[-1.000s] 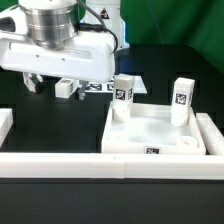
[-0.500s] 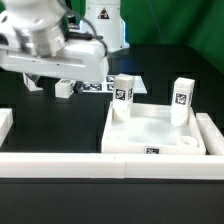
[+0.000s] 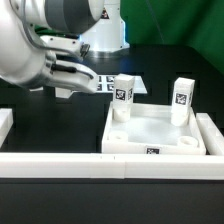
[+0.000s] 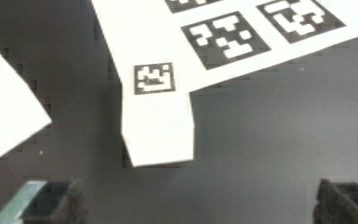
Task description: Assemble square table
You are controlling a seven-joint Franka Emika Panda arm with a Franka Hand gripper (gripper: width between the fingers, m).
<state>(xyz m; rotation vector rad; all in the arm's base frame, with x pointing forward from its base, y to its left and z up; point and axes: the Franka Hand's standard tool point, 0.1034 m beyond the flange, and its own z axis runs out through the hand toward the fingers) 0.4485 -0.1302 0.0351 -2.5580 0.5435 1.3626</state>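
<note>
On the black table, toward the exterior view's right, the square tabletop (image 3: 145, 128) lay flat behind the front border bar (image 3: 60, 163). Two tagged legs stood upright in its far corner sockets: the left upright leg (image 3: 123, 98) on the exterior view's left and the right upright leg (image 3: 181, 99) on its right. In the wrist view the gripper (image 4: 194, 205) hung over the dark surface with its fingertips (image 4: 43, 203) spread wide and nothing between them, near a loose leg (image 4: 158, 120) lying flat with one end at the edge of the marker board (image 4: 149, 20).
</note>
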